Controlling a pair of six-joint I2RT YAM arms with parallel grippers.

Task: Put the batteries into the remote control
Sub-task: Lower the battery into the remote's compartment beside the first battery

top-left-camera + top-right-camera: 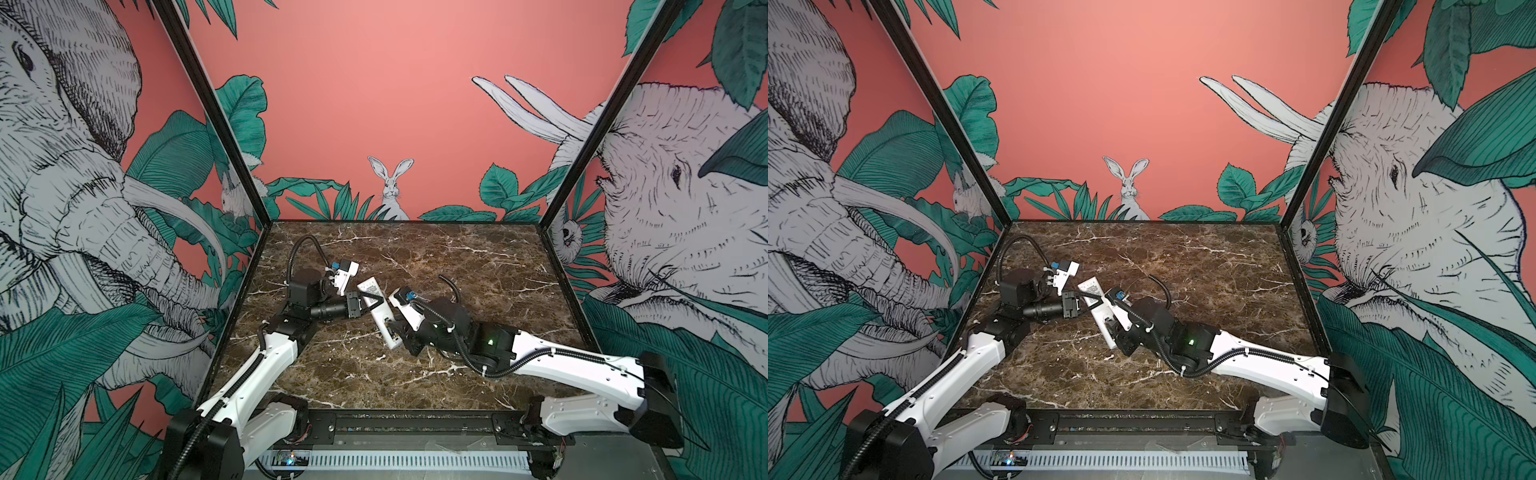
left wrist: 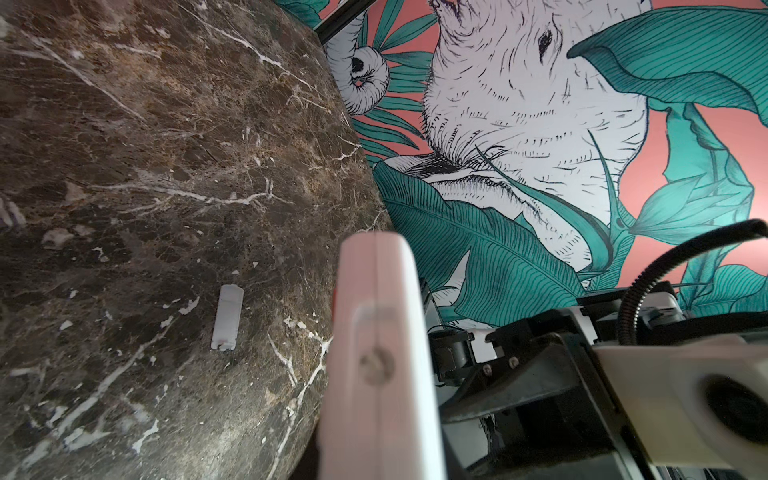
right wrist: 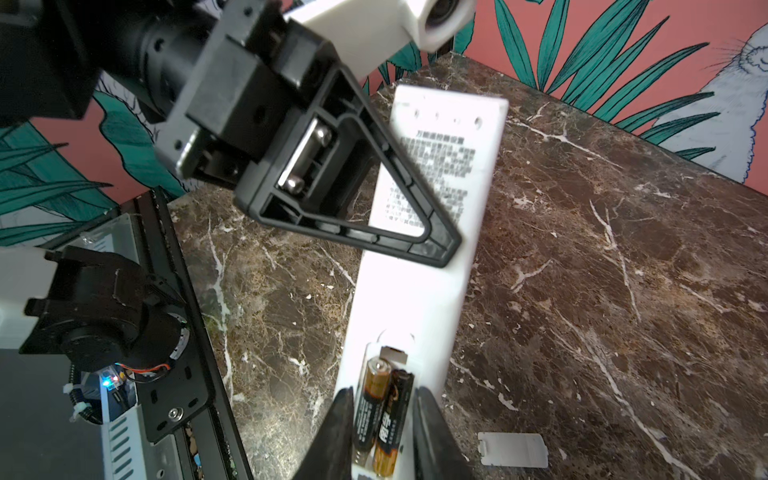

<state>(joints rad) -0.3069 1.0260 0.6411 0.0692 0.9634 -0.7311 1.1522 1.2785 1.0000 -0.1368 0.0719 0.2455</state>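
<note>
The left claw (image 3: 436, 245) is closed on the upper half of the remote control (image 3: 415, 303), over the desk (image 3: 582, 249). The fingers of the right claw (image 3: 382, 392) flank both batteries (image 3: 380, 415) in its compartment; whether they pinch, I cannot tell.

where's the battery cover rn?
The cover lies flat on the table, loose, well below the raised remote. Both wrist views show it.
</note>
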